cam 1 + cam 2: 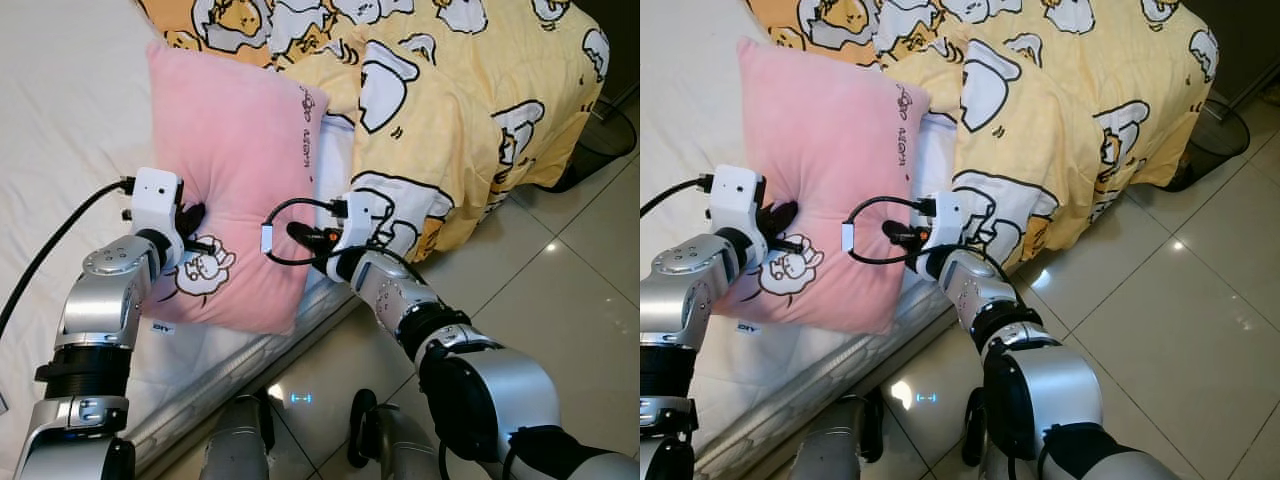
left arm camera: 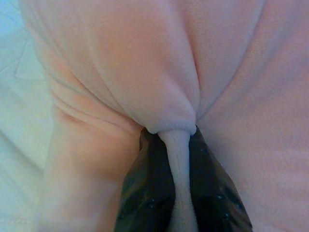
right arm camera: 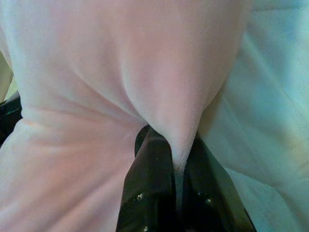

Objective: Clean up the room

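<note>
A pink pillow [image 1: 240,170] with a small cartoon print lies tilted over the near edge of the white bed [image 1: 60,120]. My left gripper [image 1: 196,218] is shut on a pinched fold of the pillow [image 2: 176,140] at its left side. My right gripper [image 1: 300,234] is shut on a fold of the same pillow [image 3: 178,145] at its right edge. In both wrist views the pink fabric is squeezed between the black fingers [image 2: 145,193].
A yellow cartoon-print duvet [image 1: 450,100] drapes over the bed's corner to the right of the pillow. Glossy tiled floor [image 1: 560,290] lies to the right and in front. A dark round basket [image 1: 600,140] stands by the bed's far right corner.
</note>
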{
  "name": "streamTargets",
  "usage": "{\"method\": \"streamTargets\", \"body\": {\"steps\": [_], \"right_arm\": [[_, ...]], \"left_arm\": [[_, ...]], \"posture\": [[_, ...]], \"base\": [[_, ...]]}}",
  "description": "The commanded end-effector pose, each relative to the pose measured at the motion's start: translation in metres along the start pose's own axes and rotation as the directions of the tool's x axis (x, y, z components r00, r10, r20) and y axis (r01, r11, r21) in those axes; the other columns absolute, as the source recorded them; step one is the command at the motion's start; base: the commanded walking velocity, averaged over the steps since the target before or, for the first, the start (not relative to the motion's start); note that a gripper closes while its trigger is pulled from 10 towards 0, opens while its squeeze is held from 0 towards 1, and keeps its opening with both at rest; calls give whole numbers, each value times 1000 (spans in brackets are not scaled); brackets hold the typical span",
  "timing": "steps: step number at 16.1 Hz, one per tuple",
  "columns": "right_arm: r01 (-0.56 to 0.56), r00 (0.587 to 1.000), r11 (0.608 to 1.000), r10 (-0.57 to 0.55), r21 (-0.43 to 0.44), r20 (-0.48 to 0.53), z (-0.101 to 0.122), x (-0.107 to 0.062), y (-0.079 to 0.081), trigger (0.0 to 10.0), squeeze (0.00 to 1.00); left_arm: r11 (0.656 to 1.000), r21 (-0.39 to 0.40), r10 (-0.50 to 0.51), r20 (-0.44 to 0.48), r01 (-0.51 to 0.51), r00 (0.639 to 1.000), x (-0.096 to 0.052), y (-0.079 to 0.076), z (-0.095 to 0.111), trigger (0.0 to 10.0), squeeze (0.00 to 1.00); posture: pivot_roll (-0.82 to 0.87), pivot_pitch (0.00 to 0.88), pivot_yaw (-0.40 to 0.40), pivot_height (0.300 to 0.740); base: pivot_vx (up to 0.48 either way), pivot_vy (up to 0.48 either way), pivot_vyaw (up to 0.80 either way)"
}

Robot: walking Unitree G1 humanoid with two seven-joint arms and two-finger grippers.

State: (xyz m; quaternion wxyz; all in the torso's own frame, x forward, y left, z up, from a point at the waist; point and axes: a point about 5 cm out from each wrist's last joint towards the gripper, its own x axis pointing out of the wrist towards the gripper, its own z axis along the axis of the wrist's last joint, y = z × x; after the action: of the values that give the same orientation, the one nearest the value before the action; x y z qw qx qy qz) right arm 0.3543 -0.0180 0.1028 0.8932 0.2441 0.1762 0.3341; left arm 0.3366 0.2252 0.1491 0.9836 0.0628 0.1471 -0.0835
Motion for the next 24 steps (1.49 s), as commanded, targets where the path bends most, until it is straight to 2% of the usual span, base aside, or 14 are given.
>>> {"method": "streamTargets", "body": {"steps": [1,24], "right_arm": [[-183,979,973,193,137,-63,-46,29,82,0,0],[-183,979,973,193,137,-63,-46,29,82,0,0]], "left_arm": [[999,-39,-38,-161,33,986,2,-11,-40,0,0],[999,-39,-38,-161,33,986,2,-11,-40,0,0]], "posture": [[254,305,-70,740],[254,305,-70,740]], "base": [[0,0,0],[0,0,0]]}}
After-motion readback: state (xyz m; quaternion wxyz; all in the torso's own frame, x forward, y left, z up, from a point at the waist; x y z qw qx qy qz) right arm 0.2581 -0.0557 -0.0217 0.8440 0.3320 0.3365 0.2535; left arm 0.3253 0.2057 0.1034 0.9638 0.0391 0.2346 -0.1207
